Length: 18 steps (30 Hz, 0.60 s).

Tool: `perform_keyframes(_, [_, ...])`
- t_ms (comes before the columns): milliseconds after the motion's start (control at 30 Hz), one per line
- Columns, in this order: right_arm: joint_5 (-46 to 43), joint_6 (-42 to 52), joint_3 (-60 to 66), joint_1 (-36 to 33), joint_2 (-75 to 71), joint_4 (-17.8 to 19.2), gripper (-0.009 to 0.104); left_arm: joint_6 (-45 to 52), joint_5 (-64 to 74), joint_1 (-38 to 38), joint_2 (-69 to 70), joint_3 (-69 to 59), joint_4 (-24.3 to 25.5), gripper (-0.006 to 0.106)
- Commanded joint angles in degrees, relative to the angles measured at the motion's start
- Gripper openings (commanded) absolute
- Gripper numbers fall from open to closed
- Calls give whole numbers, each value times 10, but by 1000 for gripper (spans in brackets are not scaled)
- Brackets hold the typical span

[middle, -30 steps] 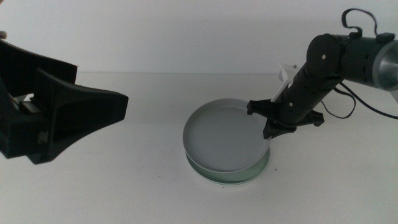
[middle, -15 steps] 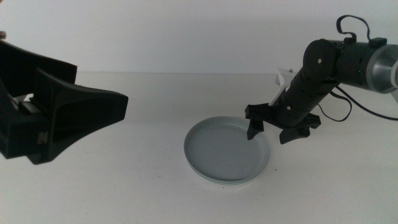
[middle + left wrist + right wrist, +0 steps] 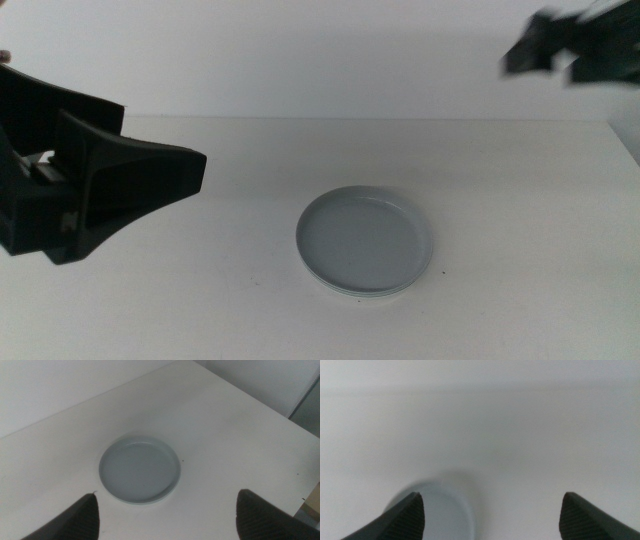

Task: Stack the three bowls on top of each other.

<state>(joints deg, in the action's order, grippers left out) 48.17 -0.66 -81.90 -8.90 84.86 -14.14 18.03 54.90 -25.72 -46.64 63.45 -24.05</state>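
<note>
The light grey bowl (image 3: 365, 238) lies on top of a stack at the table's middle. Only a thin pale greenish rim (image 3: 372, 294) of a bowl beneath shows at its front edge; the white bowl is hidden. The stack also shows in the left wrist view (image 3: 139, 468) and, blurred, in the right wrist view (image 3: 440, 507). My right gripper (image 3: 562, 48) is a blur high at the back right, far above the stack, open and empty (image 3: 491, 495). My left gripper (image 3: 190, 170) waits at the left, open and empty (image 3: 168, 496).
The white table (image 3: 200, 300) runs to a far edge against the white wall and to a right edge (image 3: 625, 140). In the left wrist view the table's corner and a grey floor strip (image 3: 305, 410) show beyond it.
My right gripper let go of the grey bowl, which settled flat on the stack, then rose fast up and to the back right. The left arm has not moved.
</note>
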Motion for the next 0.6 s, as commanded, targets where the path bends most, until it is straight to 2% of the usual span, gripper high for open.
perform_keyframes(0, [-27,26,19,27,-54,6,93,-3,-8,1,2,-1,0,94])
perform_keyframes(167, [-121,36,128,49,-157,12,93,-3,-8,1,2,-1,0,94])
perform_keyframes(333, [-191,35,222,49,-242,44,93,-3,-8,1,2,-1,2,94])
perform_keyframes(433, [-207,35,237,49,-271,49,93,-3,-15,3,2,-2,48,94])
perform_keyframes(567, [-187,31,238,49,-297,41,93,-3,-140,36,41,-26,122,94])
